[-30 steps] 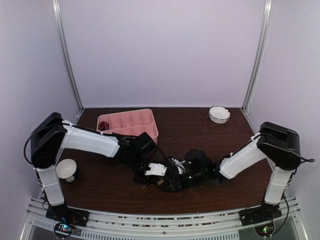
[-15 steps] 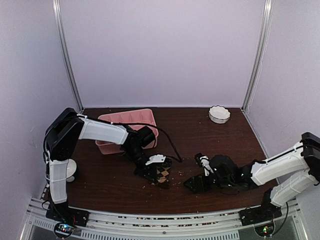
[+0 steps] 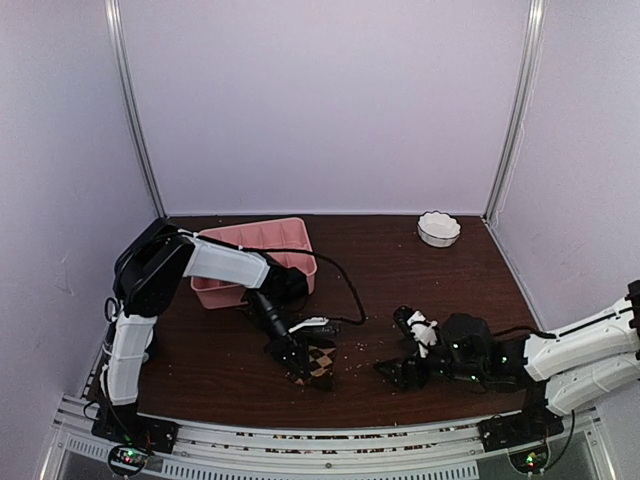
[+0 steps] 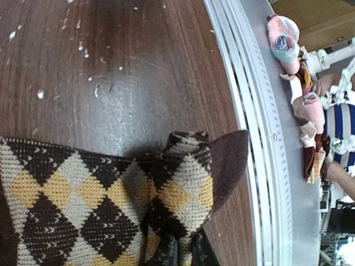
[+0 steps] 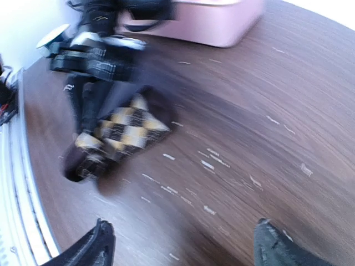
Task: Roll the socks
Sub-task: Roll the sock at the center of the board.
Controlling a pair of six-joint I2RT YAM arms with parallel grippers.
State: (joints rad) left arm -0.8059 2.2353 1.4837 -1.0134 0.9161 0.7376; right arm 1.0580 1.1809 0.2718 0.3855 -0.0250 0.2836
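Top external view: the brown-and-tan checkered sock (image 3: 320, 360) is seen lying on the dark wooden table (image 3: 400, 270), in front of the pink divided tray (image 3: 262, 238) and close to the table's near edge. One bunched edge of it is pinched by the left gripper (image 4: 182, 252), whose jaws are closed on the fabric. The right gripper (image 5: 183, 244) is held low over the table, farther right of the tray, with its fingers spread wide and nothing gripped.
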